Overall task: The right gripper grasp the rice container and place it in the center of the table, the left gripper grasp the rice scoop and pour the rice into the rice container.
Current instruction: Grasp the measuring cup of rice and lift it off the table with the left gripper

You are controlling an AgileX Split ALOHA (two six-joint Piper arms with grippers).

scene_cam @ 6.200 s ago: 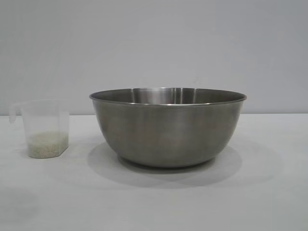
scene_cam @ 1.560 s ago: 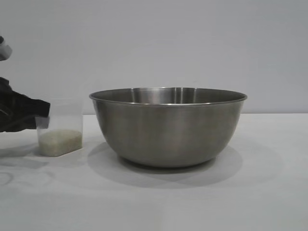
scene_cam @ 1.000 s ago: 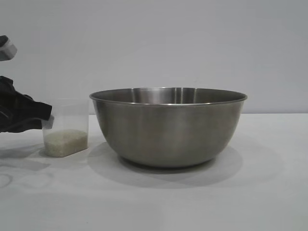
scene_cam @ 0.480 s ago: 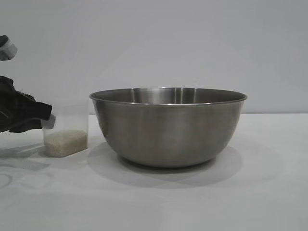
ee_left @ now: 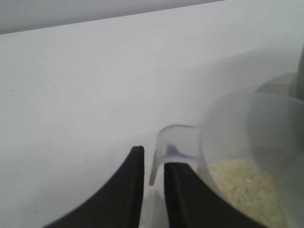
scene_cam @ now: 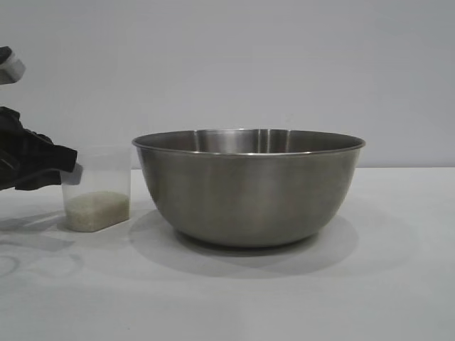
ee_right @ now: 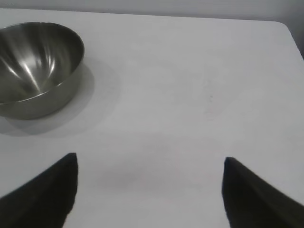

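Observation:
The rice container (scene_cam: 249, 188), a big steel bowl, stands mid-table (scene_cam: 398, 284); the right wrist view shows it farther off (ee_right: 33, 71). Just left of it stands the rice scoop (scene_cam: 96, 174), a clear plastic cup with a shallow layer of rice (scene_cam: 96, 207) in its bottom. My left gripper (scene_cam: 70, 169) reaches in from the left edge and is shut on the scoop's handle. In the left wrist view the handle (ee_left: 164, 147) sits between the two black fingers of the left gripper (ee_left: 153, 160), with the rice (ee_left: 247, 185) just beyond. My right gripper (ee_right: 149, 164) hangs open over bare table, away from the bowl.
A plain grey wall stands behind the table. White tabletop lies free in front of the bowl and to its right (scene_cam: 412, 213). The table's far corner (ee_right: 285, 26) shows in the right wrist view.
The left gripper came in from the left, and the scoop shifted right, closer to the bowl. In the last half second the gripper rose very slightly; the bowl has not moved.

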